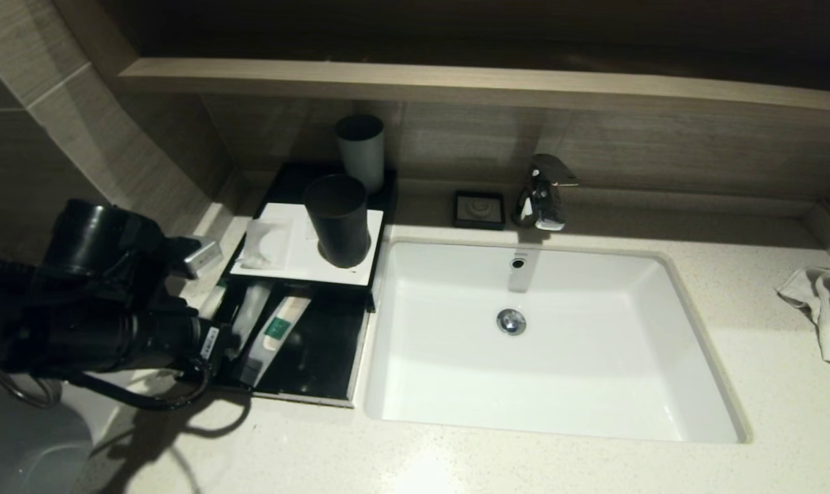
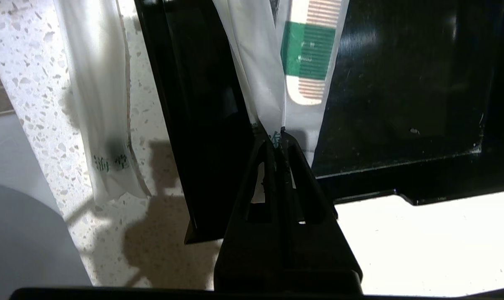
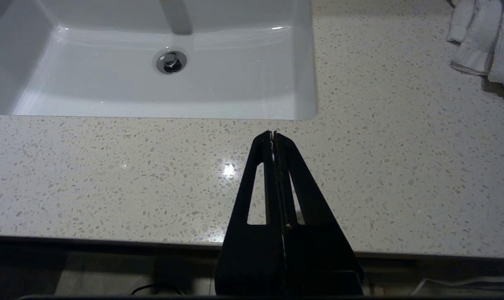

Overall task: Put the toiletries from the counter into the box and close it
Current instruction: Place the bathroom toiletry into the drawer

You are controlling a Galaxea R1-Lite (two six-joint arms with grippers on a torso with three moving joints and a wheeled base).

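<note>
Green printing marks three packets: a solid green band on the comb packet point(image 2: 308, 54) in the open black drawer point(image 2: 402, 83), unreadable green characters on the plain one point(image 2: 256, 62) pinched by the left tool point(image 2: 282, 135), and more on a third point(image 2: 106, 125) lying on the speckled stone worktop point(image 2: 26, 83). Right tool point(image 3: 273, 135) is closed, empty, above the worktop.

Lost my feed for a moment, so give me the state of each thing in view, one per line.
Low black box's slide-out drawer: open.
Green-labelled translucent packet: lying in the drawer.
Plain long translucent packet: pinched in the left hand, over the drawer.
Second plain long packet: on the speckled counter.
Right hand: shut, empty.
</note>
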